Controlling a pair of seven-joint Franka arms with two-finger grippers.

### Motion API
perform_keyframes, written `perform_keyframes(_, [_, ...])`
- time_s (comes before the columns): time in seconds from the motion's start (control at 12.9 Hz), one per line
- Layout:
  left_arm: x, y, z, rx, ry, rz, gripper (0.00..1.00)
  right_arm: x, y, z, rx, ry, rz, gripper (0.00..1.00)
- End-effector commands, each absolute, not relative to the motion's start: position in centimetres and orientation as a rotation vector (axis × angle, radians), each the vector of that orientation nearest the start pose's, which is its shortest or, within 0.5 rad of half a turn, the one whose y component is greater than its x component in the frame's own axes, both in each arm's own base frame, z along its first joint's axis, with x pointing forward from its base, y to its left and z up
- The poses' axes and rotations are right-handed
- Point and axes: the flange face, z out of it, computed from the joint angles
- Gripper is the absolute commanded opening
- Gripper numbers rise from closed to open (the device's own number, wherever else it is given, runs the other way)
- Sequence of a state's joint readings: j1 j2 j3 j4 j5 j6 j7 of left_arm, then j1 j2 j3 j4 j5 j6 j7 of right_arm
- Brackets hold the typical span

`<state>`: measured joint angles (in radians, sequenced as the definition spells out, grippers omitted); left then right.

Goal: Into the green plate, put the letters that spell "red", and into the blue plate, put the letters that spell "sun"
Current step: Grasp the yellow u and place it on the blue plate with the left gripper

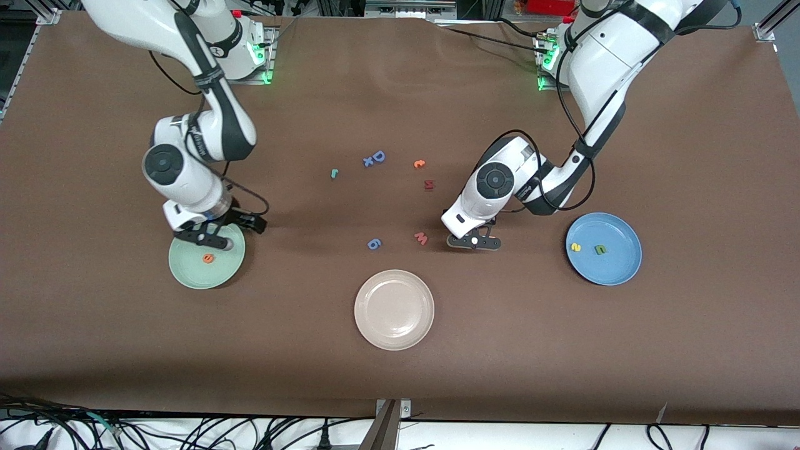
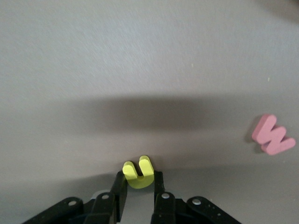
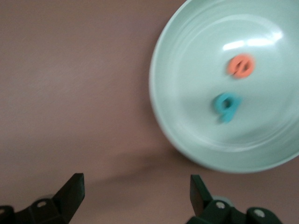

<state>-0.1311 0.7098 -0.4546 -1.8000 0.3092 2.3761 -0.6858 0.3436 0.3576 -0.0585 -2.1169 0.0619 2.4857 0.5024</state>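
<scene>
We see a brown table cover (image 1: 400, 94) spread under everything. A cream-white plate (image 1: 394, 309) sits on it nearest the front camera, about midway between the two ends. Just farther from the camera lie a blue 6-like letter (image 1: 374, 244) and a pink w (image 1: 421, 238) — near each other, not touching. Farther still a loose cluster: a large blue capital D (image 1: 379, 156) with a small blue cross-shaped piece (image 1: 368, 162) touching or just beside it, an orange c-like letter (image 1: 419, 164), and a dark red letter (image 1: 429, 184) — its shape we cannot make out. Black cables (image 1: 187, 431) tangle along the edge closest to the camera.
</scene>
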Motion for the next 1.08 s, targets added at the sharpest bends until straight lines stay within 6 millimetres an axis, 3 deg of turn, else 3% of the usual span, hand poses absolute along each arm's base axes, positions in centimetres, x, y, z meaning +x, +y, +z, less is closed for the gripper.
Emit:
perform_keyframes(0.0, [58.0, -30.5, 22.0, -3.126, 0.118, 0.117, 0.17, 53.1, 20.6, 25.0, -3.044, 0.529, 0.021, 1.00])
perform_keyframes(0.23, [60.5, -25.7, 24.4, -3.124, 0.225, 0.148, 0.17, 50.8, 23.9, 23.9, -3.007, 0.611, 0.023, 1.00])
perform_keyframes(0.39, [61.0, -22.1, 24.3, -3.082, 0.354, 0.242, 0.17, 49.1, 25.4, 22.9, -2.977, 0.659, 0.012, 1.00])
perform_keyframes(0.62, [62.3, -13.1, 25.7, -3.057, 0.503, 0.317, 0.17, 46.7, 28.8, 22.0, -2.945, 0.747, 0.042, 1.00])
perform_keyframes(0.85, [61.7, -5.9, 25.0, -3.057, 0.570, 0.390, 0.17, 44.9, 30.9, 20.7, -2.953, 0.785, 0.083, 1.00])
perform_keyframes(0.93, [61.6, -4.2, 24.7, -3.064, 0.591, 0.398, 0.17, 44.3, 31.4, 20.0, -2.959, 0.802, 0.102, 1.00])
perform_keyframes(1.01, [61.2, -3.8, 24.1, -3.069, 0.596, 0.419, 0.17, 44.1, 31.3, 19.1, -2.965, 0.824, 0.125, 1.00])
